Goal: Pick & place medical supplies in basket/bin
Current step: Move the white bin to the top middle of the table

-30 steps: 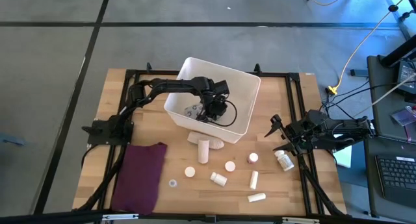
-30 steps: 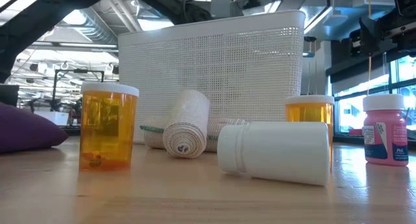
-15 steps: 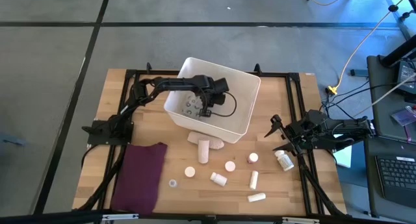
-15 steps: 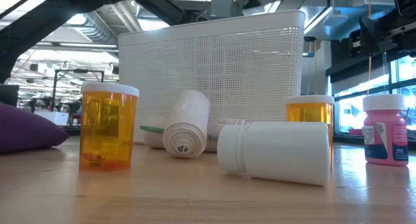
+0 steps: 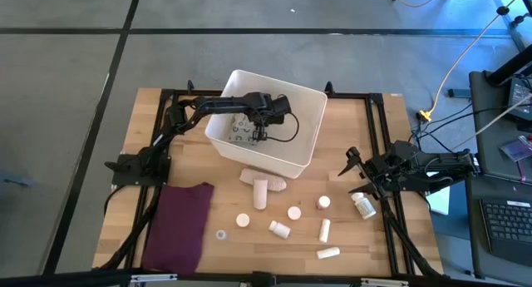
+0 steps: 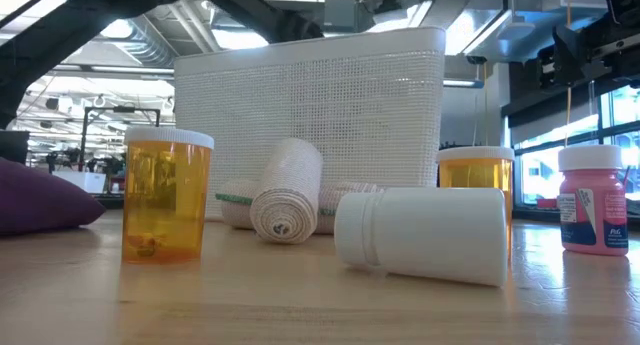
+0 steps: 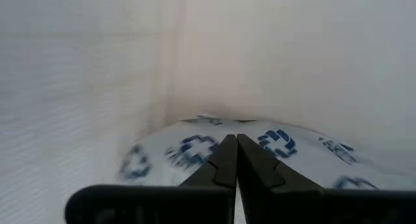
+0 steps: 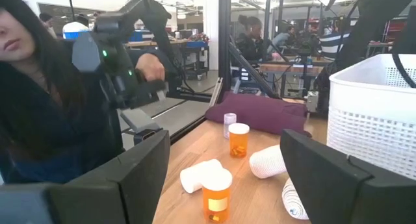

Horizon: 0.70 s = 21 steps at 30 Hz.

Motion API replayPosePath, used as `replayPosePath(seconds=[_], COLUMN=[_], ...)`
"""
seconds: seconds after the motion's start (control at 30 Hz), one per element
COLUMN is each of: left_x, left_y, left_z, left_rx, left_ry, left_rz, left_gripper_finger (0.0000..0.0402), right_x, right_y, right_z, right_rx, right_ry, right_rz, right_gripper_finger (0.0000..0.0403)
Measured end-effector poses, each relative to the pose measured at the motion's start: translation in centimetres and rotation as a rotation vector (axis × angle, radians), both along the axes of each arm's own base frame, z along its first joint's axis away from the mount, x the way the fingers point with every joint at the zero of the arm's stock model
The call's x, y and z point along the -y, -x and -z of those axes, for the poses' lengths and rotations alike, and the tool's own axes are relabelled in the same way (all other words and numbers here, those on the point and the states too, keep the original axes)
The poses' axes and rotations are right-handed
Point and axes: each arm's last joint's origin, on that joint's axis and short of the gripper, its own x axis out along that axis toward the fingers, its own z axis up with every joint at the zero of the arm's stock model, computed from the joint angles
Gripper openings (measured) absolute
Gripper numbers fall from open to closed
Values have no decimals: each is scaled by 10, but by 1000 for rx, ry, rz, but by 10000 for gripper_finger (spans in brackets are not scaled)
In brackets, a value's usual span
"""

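The white basket [image 5: 314,121] stands at the table's far middle; the low view shows its mesh wall [image 6: 310,115]. On its floor lies a pale packet printed with blue crosses [image 7: 188,149]. My left gripper [image 5: 261,136] reaches down into the basket, shut, its tips [image 7: 229,146] just over the packet. In front of the basket lie bandage rolls [image 5: 262,187], white bottles [image 5: 280,230] and round caps [image 5: 294,213]; the orange bottle [image 6: 165,193] stands upright. My right gripper [image 5: 349,172] waits open at the table's right edge. My left gripper points its shut fingers [image 7: 250,169] steeply down at the printed packet's top face [image 7: 270,141] inside the basket. Nothing shows between them. I cannot tell whether the tips touch the packet or stand just above it.
A maroon cloth [image 5: 179,225] lies flat at the near left. A pink bottle [image 5: 322,202] stands and a white bottle [image 5: 363,205] lies near my right gripper. A person [image 8: 39,87] is beyond the table in the right wrist view.
My left gripper has drawn a little toward the table's far left inside the basket and has rolled at the wrist, staying shut. The basket has slid a short way toward the far left with it. The supplies on the table have not moved.
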Motion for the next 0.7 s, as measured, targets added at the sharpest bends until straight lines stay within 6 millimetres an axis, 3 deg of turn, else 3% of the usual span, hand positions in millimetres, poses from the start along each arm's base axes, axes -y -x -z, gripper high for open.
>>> replayPosePath(seconds=[0.2, 0.37, 0.57, 0.7], left_x=[11, 35, 65, 78], left_y=[-6, 14, 78, 124], left_z=[-74, -155, -241, -262], left_rx=[172, 371, 687, 818], left_ry=[-87, -114, 53, 153], left_rz=[18, 48, 66, 60], left_gripper_finger=[2, 2, 3, 1], right_x=[0, 0, 0, 0], right_y=[0, 0, 0, 0], right_z=[0, 0, 1, 2], right_rx=[0, -2, -15, -42], right_ry=[0, -3, -3, -40], right_rz=[0, 0, -2, -5], right_gripper_finger=[294, 294, 294, 294])
